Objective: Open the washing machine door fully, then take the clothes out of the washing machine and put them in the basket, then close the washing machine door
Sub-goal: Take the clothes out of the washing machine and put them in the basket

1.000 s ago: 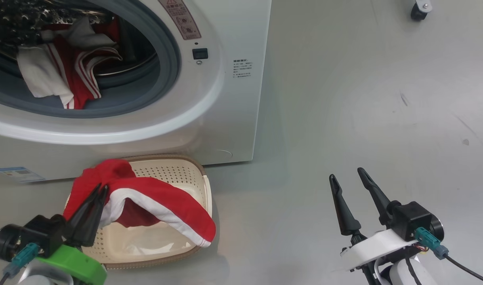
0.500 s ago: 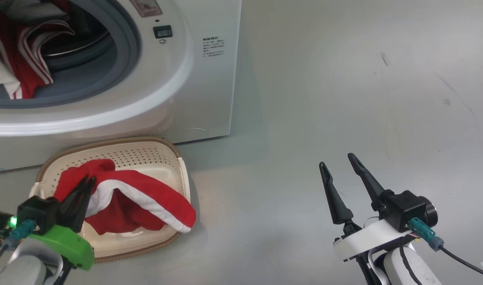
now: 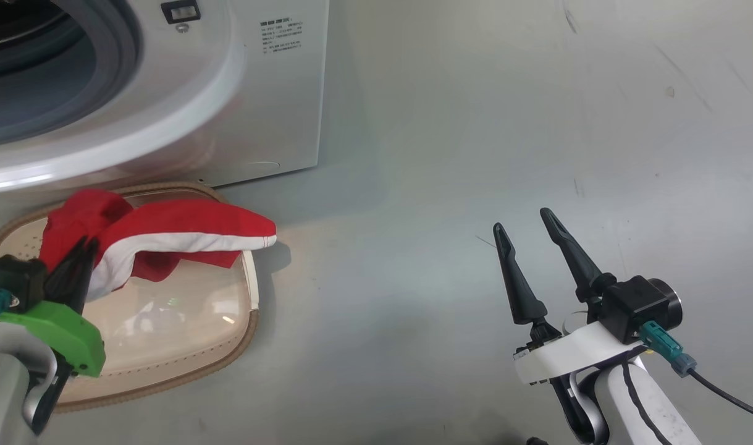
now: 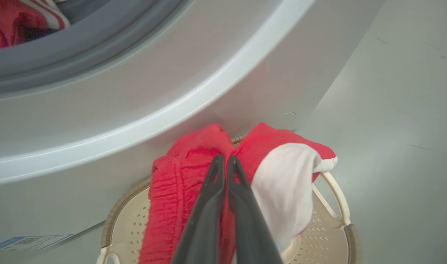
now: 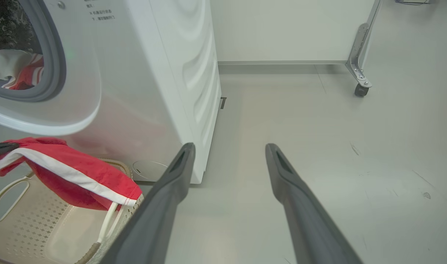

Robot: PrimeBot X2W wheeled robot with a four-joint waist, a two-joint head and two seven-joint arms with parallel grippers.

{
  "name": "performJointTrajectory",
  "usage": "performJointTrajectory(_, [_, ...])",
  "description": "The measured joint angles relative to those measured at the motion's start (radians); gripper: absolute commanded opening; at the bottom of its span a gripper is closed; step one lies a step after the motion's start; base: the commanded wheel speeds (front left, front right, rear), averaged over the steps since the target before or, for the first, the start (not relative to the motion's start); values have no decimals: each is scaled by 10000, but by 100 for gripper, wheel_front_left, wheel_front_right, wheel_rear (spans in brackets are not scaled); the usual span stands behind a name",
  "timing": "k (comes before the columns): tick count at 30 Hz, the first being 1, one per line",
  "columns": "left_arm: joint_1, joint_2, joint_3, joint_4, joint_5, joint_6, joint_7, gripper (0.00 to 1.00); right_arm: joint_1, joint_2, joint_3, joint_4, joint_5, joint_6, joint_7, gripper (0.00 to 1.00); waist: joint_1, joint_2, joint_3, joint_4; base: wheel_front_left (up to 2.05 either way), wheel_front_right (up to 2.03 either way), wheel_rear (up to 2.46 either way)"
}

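My left gripper (image 3: 87, 246) is shut on a red garment with white trim (image 3: 185, 225), held over the cream basket (image 3: 248, 312). The cloth's free end lies out past the basket's right rim. In the left wrist view the closed fingertips (image 4: 225, 161) pinch the red fabric (image 4: 179, 176) above the basket (image 4: 115, 220). The white washing machine (image 3: 259, 123) stands right behind, its mouth open. More red and white clothes (image 5: 21, 71) lie in the drum, also seen as clothes (image 4: 10, 22) at the upper left. My right gripper (image 3: 521, 220) hangs open and empty over the floor to the right. The washing machine door is out of view.
Grey floor (image 3: 475, 123) stretches wide to the right of the machine. In the right wrist view a metal frame leg on a caster (image 5: 361, 90) stands at the far right, near a pale wall (image 5: 282, 29).
The head camera has swung right, shifting machine and basket left. The held garment, which sagged into the basket, now stretches out across its right rim. The right gripper stays open.
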Motion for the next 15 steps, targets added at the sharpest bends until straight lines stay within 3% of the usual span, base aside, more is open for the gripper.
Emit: performJointTrajectory(15, [-1355,165,-238,2052,84,0,194,0,-296,15,-4,-205,-130,-313,0,100,0,0,1047,-223,0,0,0])
